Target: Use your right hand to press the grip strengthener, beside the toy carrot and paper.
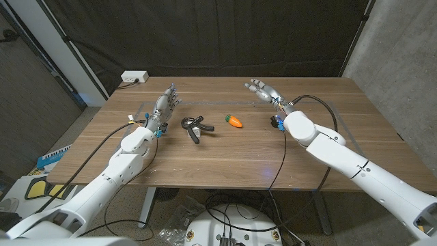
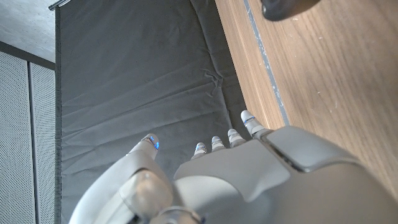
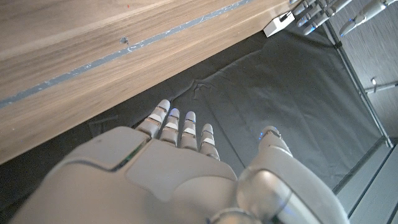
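Left of the orange toy carrot [image 1: 234, 121], the black metal grip strengthener [image 1: 194, 128] is lying nearer the left hand [image 1: 164, 104]; the right hand [image 1: 263, 90] is hovering well apart, open and empty, as is the left.

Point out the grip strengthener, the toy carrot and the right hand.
grip strengthener [image 1: 193, 128]: head view, on the black handles where they meet.
toy carrot [image 1: 235, 121]: head view, on its orange body.
right hand [image 1: 261, 89]: head view, on the back of the hand, fingers apart, holding nothing.

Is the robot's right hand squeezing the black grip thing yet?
No, the right hand is open near the table's far edge, well apart from the grip strengthener, which lies untouched beside the toy carrot.
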`<state>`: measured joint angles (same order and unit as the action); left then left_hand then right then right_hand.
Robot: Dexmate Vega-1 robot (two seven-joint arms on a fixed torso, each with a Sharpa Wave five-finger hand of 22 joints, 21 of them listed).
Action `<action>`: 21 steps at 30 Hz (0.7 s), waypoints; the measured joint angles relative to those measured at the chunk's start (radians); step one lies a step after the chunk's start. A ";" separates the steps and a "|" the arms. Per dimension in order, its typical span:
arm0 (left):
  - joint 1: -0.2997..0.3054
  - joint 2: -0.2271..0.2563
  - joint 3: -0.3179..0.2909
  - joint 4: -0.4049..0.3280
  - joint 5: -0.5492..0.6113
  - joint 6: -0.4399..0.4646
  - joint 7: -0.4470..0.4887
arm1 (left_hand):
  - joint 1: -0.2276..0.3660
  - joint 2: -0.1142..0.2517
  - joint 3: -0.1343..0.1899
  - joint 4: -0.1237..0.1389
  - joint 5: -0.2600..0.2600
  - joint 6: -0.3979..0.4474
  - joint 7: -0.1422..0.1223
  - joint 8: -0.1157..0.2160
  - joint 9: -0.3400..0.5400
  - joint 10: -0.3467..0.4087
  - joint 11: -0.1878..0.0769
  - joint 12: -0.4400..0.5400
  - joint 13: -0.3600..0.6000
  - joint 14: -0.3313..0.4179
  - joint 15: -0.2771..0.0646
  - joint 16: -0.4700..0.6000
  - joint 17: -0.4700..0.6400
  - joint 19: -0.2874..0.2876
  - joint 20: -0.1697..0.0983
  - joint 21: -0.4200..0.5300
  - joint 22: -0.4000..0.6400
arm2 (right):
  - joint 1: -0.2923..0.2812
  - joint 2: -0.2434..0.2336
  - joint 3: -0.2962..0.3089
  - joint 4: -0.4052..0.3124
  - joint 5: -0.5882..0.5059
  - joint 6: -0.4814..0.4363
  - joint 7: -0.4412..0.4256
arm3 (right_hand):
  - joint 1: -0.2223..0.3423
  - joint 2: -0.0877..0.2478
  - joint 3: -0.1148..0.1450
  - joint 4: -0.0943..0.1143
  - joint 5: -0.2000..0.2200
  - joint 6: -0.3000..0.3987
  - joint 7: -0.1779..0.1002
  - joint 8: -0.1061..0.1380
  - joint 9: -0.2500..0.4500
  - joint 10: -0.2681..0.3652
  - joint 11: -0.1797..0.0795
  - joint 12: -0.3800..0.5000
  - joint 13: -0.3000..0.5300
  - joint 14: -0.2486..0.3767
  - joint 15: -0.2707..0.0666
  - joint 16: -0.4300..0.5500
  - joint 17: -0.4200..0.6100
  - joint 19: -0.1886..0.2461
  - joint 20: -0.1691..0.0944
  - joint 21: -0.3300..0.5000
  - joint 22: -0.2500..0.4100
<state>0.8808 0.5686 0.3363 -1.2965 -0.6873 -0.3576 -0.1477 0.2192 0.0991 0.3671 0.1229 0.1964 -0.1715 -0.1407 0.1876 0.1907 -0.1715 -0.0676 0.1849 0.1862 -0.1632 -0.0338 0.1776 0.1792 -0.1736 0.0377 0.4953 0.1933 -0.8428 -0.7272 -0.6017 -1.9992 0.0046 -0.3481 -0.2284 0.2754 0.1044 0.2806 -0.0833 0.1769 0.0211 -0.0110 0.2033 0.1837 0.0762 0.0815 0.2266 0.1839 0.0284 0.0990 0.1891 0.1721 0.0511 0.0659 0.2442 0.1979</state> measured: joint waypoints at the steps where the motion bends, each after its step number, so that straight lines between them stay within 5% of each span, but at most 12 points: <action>1: 0.002 0.002 -0.002 -0.001 -0.002 -0.002 -0.002 | 0.000 0.000 0.000 0.000 0.000 0.000 0.000 0.000 0.000 0.000 0.000 0.000 0.000 0.000 0.000 0.000 0.000 0.000 0.000 0.000 0.000 | 0.005 -0.001 -0.013 -0.019 -0.019 -0.025 0.000 | 0.002 0.002 0.003 -0.003 0.000 0.000 0.000 0.000 0.000 0.000 0.000 0.000 0.000 0.005 -0.005 0.000 0.000 0.002 -0.002 0.000 0.000; 11: 0.008 0.004 -0.007 -0.004 -0.013 -0.010 -0.013 | 0.000 0.000 0.000 0.000 0.000 0.000 0.000 0.000 0.000 0.000 0.000 0.000 0.000 0.000 0.000 0.000 0.000 0.004 0.004 0.000 0.000 | 0.051 -0.004 -0.110 -0.113 -0.095 -0.116 0.012 | 0.033 0.006 0.013 -0.013 0.005 0.004 -0.004 0.000 0.000 0.005 -0.005 0.000 0.000 0.007 -0.017 0.000 0.000 0.009 -0.009 0.004 0.000; 12: 0.016 0.008 -0.012 -0.007 -0.014 -0.012 -0.015 | 0.000 0.000 -0.003 0.003 0.000 0.000 0.000 0.000 0.000 0.000 0.000 0.000 0.000 0.000 0.000 0.000 0.000 0.004 0.004 0.000 0.000 | 0.058 -0.003 -0.127 -0.124 -0.193 -0.218 0.037 | 0.033 0.007 0.013 -0.013 0.005 0.006 -0.005 0.000 0.000 0.005 -0.005 0.000 0.000 0.008 -0.018 0.000 0.000 0.011 -0.011 0.004 0.000; 21: 0.023 0.011 -0.016 -0.011 -0.020 -0.016 -0.020 | 0.000 0.000 -0.004 0.004 0.000 0.000 0.000 0.000 0.000 0.000 0.000 0.004 0.000 0.000 0.000 0.000 0.000 -0.001 0.010 0.000 0.000 | 0.099 0.001 -0.215 -0.171 -0.326 -0.316 0.085 | 0.051 -0.012 0.005 -0.030 0.005 0.006 -0.005 0.000 0.000 0.011 -0.011 0.000 0.000 0.008 -0.018 0.000 0.000 0.015 -0.007 0.004 0.000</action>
<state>0.9038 0.5794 0.3203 -1.3073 -0.7071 -0.3737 -0.1679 0.2190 0.0990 0.3630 0.1271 0.1964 -0.1715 -0.1407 0.1876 0.1908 -0.1716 -0.0677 0.1890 0.1863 -0.1632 -0.0337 0.1777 0.1792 -0.1746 0.0477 0.4954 0.1931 -0.7441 -0.7259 -0.8165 -2.1697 -0.3215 -0.6637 -0.1429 0.3266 0.0923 0.2856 -0.1133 0.1817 0.0275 -0.0155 0.2033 0.1836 0.0869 0.0709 0.2266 0.1838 0.0361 0.0807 0.1891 0.1722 0.0657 0.0589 0.2479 0.1977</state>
